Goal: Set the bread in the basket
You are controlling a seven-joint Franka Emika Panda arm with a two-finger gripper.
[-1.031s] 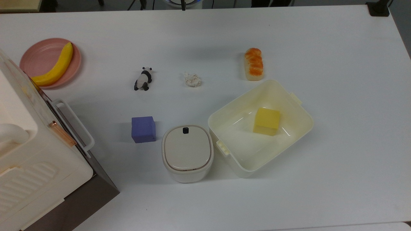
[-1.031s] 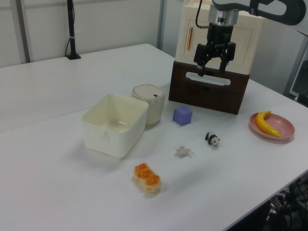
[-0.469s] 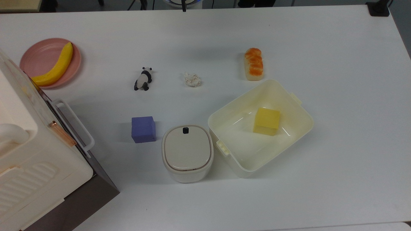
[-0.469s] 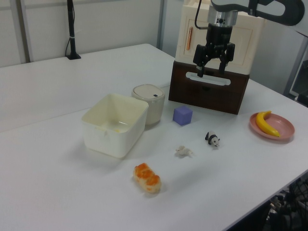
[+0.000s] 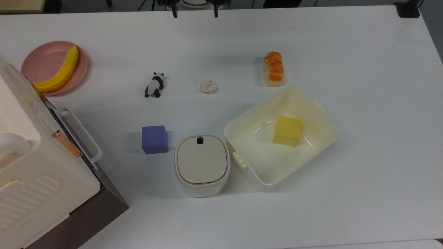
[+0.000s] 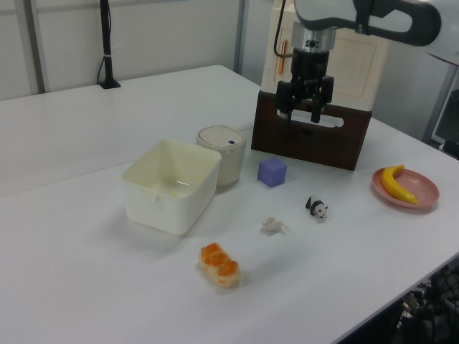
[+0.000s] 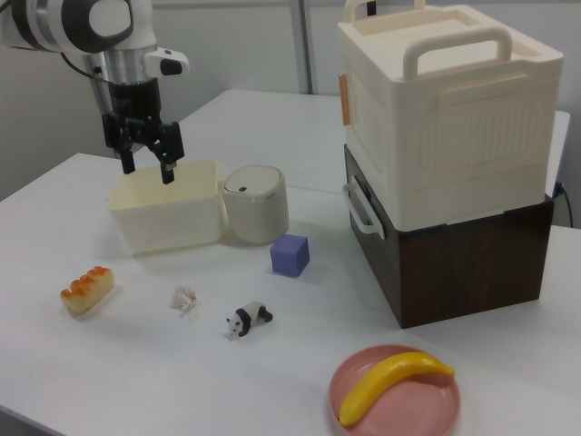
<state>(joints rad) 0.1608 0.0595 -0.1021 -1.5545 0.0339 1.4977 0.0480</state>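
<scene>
Shifted sideways since earlier: tool, open, empty. White surface; orange-topped cream bread beside basket.

Bread on the table just beside the basket, 1 cube inside it.

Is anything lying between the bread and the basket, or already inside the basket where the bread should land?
Nothing lies between the bread and the basket; they sit close together. A yellow cube already occupies part of the basket floor.
</scene>
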